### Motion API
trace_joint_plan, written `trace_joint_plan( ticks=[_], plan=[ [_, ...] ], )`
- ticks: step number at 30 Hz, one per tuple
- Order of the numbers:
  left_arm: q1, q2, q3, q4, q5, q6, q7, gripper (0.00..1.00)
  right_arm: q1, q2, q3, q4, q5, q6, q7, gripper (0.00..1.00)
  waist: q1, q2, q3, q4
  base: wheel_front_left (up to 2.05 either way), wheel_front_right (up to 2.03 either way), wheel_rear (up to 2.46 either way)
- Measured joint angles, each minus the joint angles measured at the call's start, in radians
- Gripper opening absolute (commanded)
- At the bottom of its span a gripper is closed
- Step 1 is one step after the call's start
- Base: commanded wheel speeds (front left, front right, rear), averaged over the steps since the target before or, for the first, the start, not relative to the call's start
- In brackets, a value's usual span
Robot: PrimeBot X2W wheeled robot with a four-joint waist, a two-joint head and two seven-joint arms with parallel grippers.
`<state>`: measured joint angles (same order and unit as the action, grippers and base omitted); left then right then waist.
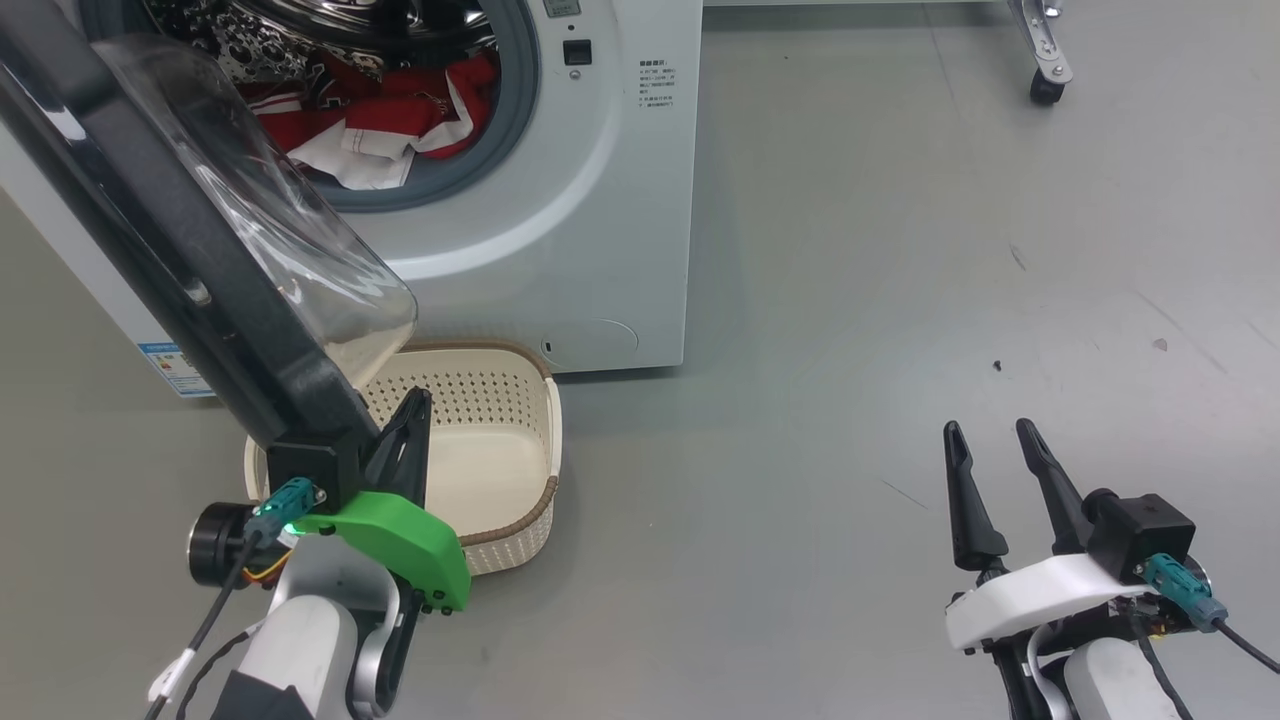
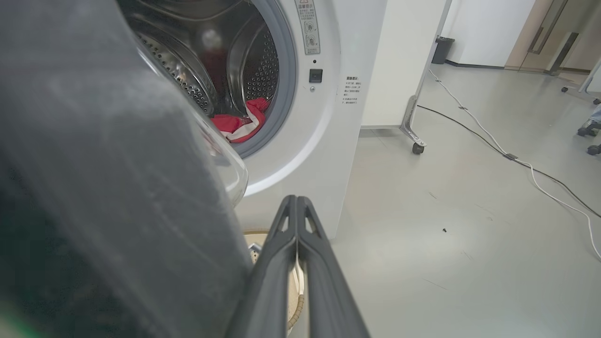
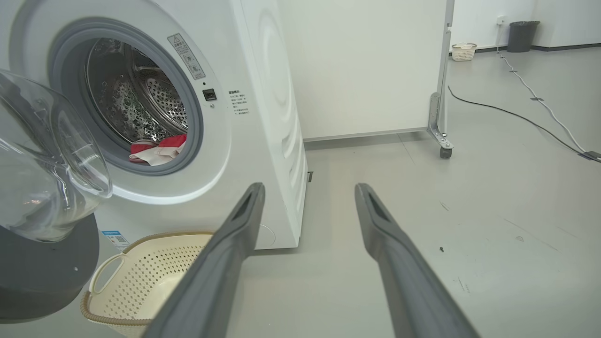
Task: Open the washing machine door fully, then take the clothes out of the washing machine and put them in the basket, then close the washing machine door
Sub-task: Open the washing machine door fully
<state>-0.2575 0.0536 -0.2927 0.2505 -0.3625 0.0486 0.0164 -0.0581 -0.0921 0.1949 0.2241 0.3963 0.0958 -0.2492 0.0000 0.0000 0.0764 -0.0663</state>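
The washing machine (image 1: 590,210) stands with its round opening uncovered. Inside the steel drum (image 3: 141,94) the clothes (image 1: 385,120), red cloth with white panels, lie in a loose heap at the front bottom of the opening, against the grey rubber ring (image 1: 520,110). In the right wrist view the same heap (image 3: 159,148) sits low in the drum, with the upper part of the drum bare.

The basket (image 1: 552,430) sits on the floor (image 1: 900,300) right in front of the machine and holds nothing. The door (image 1: 130,200) is swung open on the robot's left, and its clear glass bowl (image 1: 290,230) hangs over the basket's far left part.

The left gripper (image 1: 420,398) has its two dark fingers pressed together with nothing between them. It lies just beside the door's lower edge, above the basket; whether it touches the door I cannot tell. In the left wrist view its shut fingers (image 2: 281,263) point toward the machine's front, with the door's dark side close on their left.

The right gripper (image 1: 988,428) is spread wide and holds nothing, over bare floor well apart from the machine.
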Motion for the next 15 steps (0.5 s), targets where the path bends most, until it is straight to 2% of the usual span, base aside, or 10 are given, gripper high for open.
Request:
trace_joint_plan(
  ticks=[15],
  plan=[
    [0.0,-0.007,0.002,0.042,-0.023,0.0,-0.041,0.0,0.0,0.005,0.002,0.016,-0.013,0.009,0.0,1.0,0.0,0.0,-0.013,0.02,0.0,0.0,0.0]
  ],
)
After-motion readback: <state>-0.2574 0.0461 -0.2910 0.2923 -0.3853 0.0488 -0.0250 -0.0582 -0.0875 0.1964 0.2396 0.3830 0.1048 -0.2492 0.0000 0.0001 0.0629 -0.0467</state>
